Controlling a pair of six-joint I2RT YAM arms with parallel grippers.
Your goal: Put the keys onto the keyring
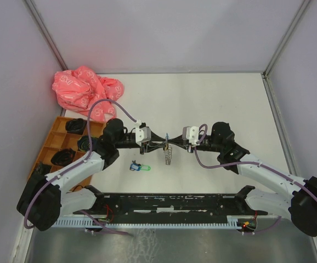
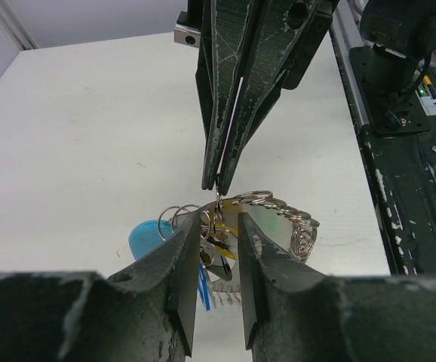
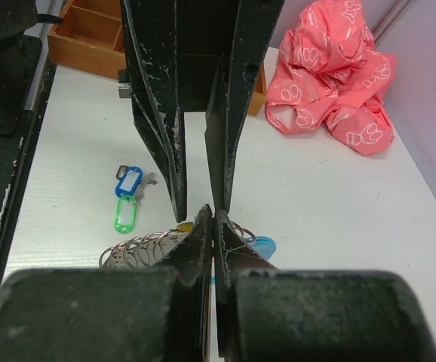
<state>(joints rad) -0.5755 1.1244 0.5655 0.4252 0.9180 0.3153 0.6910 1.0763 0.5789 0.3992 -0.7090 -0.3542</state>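
At the middle of the counter (image 1: 213, 104), both arms meet tip to tip above the surface. Right gripper (image 2: 218, 181): jaws pressed together, pinching one thin wire loop of the keyring (image 2: 305, 240), which hangs beneath as a string of silver split rings with a light-blue piece (image 2: 148, 237). Left gripper (image 2: 218, 220): jaws slightly spread, a yellow tag (image 2: 219, 225) showing in the gap; contact with it unclear. A blue-tagged key (image 3: 129, 182) and a green-tagged key (image 3: 124, 214) lie touching on the counter near the left arm, apart from the keyring. Pink bag (image 1: 84, 87) and wooden tray (image 1: 60, 143) sit far left.
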